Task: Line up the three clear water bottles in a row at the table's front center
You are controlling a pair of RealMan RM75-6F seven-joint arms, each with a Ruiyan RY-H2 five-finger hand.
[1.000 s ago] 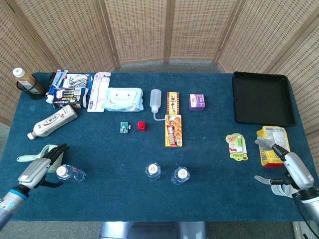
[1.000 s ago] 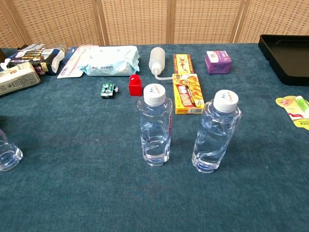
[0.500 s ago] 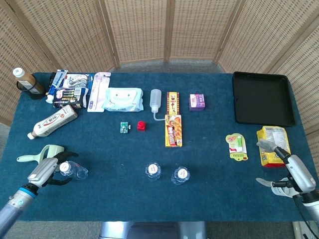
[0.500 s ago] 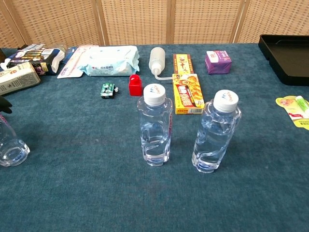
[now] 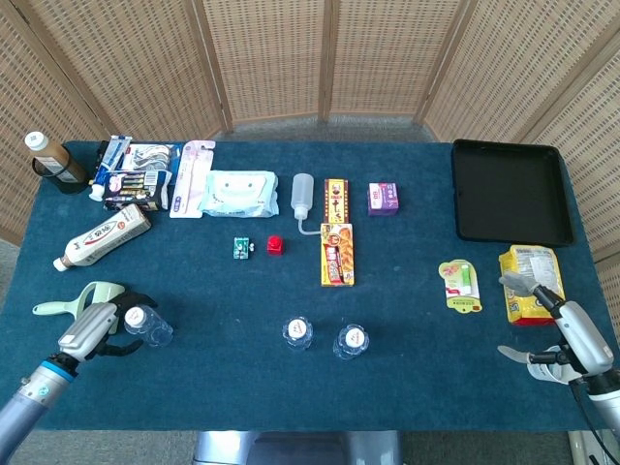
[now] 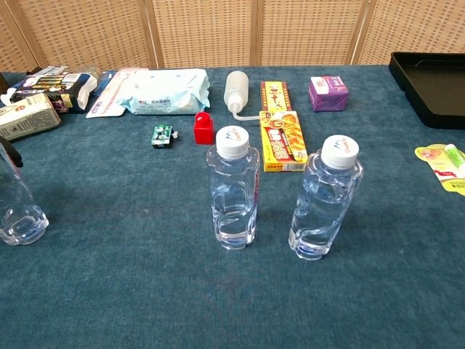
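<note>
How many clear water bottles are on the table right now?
3. Two stand side by side at the front center: one on the left, one on the right. The third bottle is far off at the front left, in the left hand.

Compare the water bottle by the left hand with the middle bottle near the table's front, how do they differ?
The left bottle stands far left, held by the left hand; the middle bottle stands free at front center. The left bottle stands alone; the middle one has another bottle beside it. Both are clear, white-capped, upright.
</note>
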